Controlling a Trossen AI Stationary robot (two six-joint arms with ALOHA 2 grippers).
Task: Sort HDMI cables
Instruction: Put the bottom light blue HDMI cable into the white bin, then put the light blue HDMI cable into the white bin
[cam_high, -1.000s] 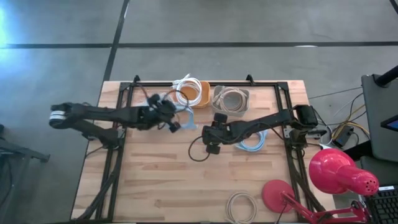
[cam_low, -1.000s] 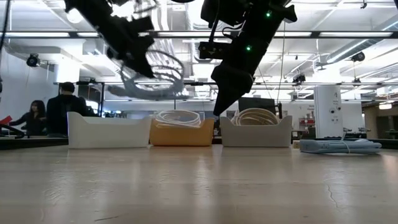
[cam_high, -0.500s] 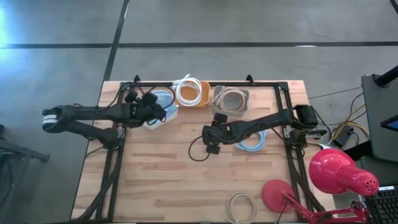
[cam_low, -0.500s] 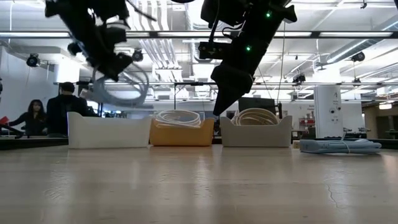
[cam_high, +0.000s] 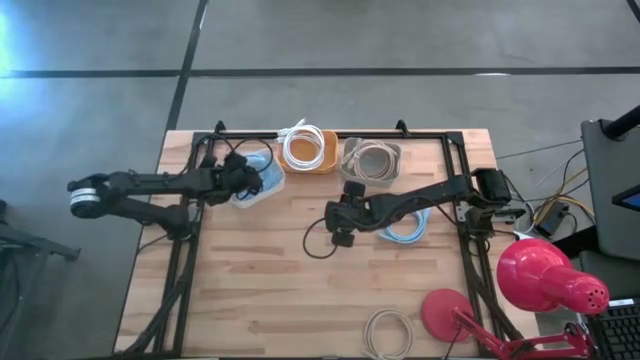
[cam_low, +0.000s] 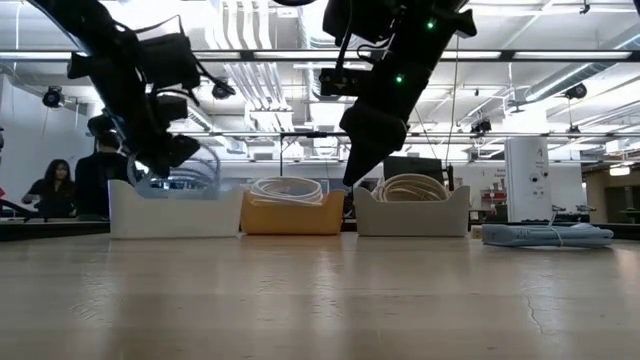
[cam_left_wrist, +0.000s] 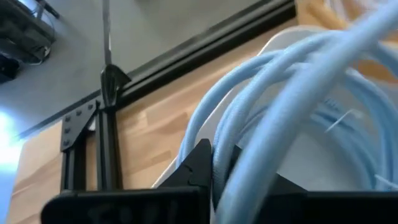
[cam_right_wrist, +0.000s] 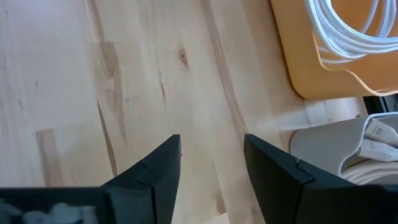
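Note:
My left gripper (cam_high: 248, 177) is shut on a light blue cable coil (cam_left_wrist: 280, 106) over the white bin (cam_low: 175, 212) at the table's far left. In the low view the coil (cam_low: 190, 172) dips behind the bin's front wall. A white coil (cam_high: 305, 145) lies in the orange bin (cam_low: 290, 218). A beige coil (cam_high: 372, 158) lies in the grey bin (cam_low: 412, 214). Another light blue coil (cam_high: 405, 228) lies flat on the table, right of my right gripper (cam_high: 347, 205). That gripper is open and empty above bare wood (cam_right_wrist: 211, 146). A pale coil (cam_high: 388, 330) lies at the near edge. My left gripper pinches several strands of the light blue coil's ring (cam_left_wrist: 227, 146) between its two fingers, which lie across the strands. The arm reaches in from the table's left. The coil hangs off the fingers over the white bin (cam_left_wrist: 277, 45), its lower part below the bin's rim.
A black frame (cam_high: 330, 133) runs round the table's far and side edges. A red lamp (cam_high: 545, 280) with its round base (cam_high: 445, 312) stands at the near right. People (cam_low: 75, 180) show in the room beyond the table.
My left gripper has carried the light blue coil toward the table's left edge and down, from high near the orange bin to the white bin, where the coil now dips behind the rim. It has stayed shut on the coil.

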